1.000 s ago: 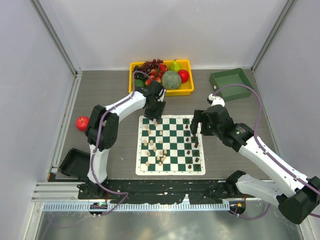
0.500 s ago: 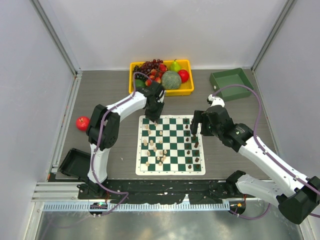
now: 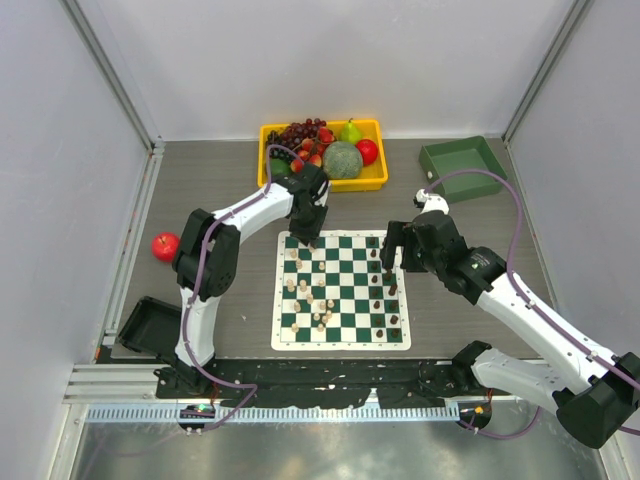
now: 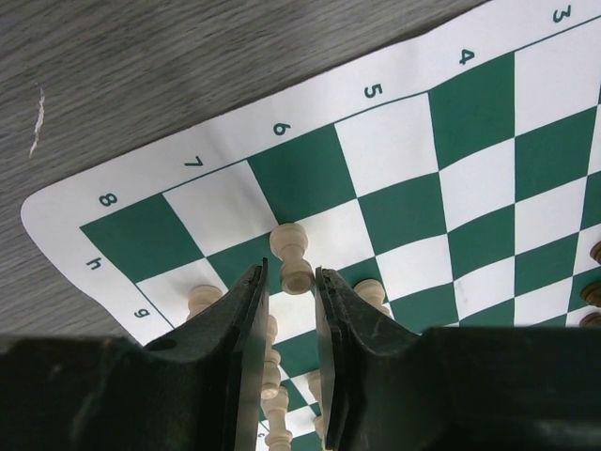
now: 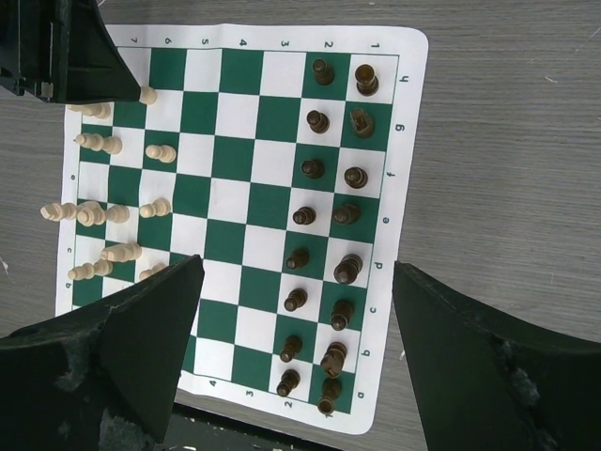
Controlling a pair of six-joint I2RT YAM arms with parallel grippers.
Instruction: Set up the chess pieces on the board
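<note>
Light in the top view is bright, even and diffuse, falling from overhead: the arms [image 3: 520,300] throw only faint, soft-edged shadows on the grey surface [image 3: 200,190], and the white walls [image 3: 350,60] show no glare. The metal strip [image 3: 300,450] at the near edge carries a dull sheen. Both wrist views render the board [image 4: 404,141] sharply (its printed numerals are readable), while the left end effector [image 4: 289,277] and right end effector [image 5: 296,268] sit near-black, close to the lens, with little surface detail.

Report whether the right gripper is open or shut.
Open. The right gripper has its fingers spread wide, gripping nothing, above the board.
</note>
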